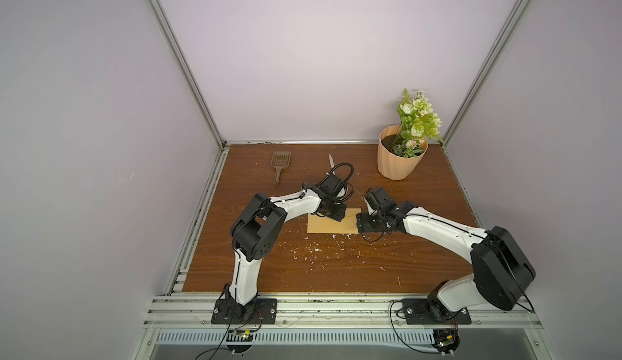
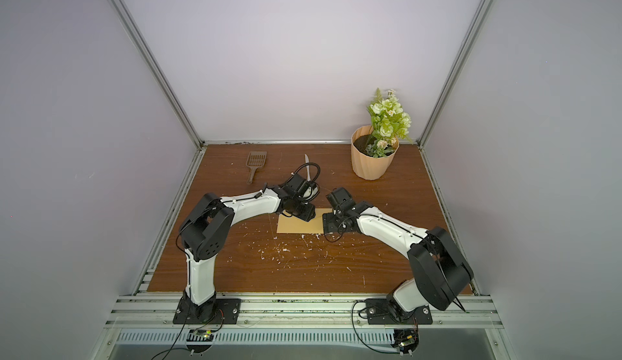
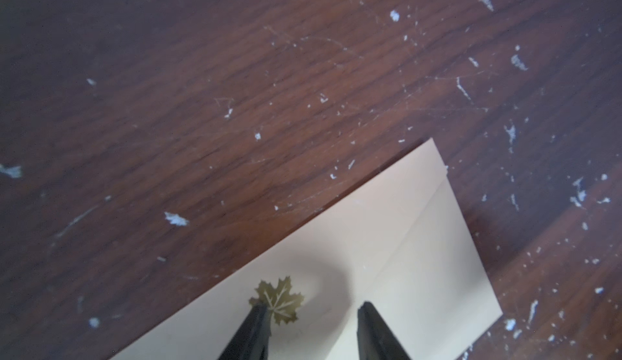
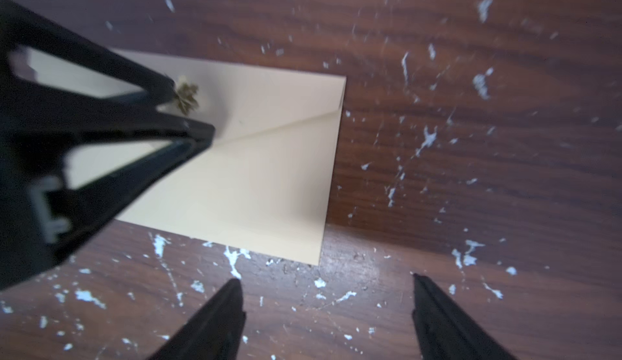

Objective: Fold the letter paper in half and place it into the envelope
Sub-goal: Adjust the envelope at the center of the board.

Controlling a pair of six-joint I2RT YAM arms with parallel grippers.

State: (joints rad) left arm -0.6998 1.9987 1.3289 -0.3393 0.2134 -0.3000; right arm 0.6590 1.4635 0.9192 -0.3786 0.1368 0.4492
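The tan envelope [image 1: 323, 226] [image 2: 296, 227] lies flat on the wooden table, between the two arms. Its pointed flap is folded down, with a gold maple-leaf sticker [image 3: 282, 299] [image 4: 187, 100] at the tip. My left gripper [image 3: 314, 308] [image 4: 188, 109] [image 1: 337, 215] stands open over the envelope [image 3: 404, 240], one fingertip at the sticker and nothing between the fingers. My right gripper [image 4: 325, 279] [image 1: 361, 226] is open over bare table, just off a short edge of the envelope [image 4: 262, 180]. The letter paper does not show in any view.
A peach pot with green flowers [image 1: 401, 161] stands at the back right. A brown slotted scoop [image 1: 279, 167] and a thin white blade [image 1: 331, 160] lie at the back. White flecks [image 1: 313, 250] dot the table [image 1: 420, 250] in front of the envelope.
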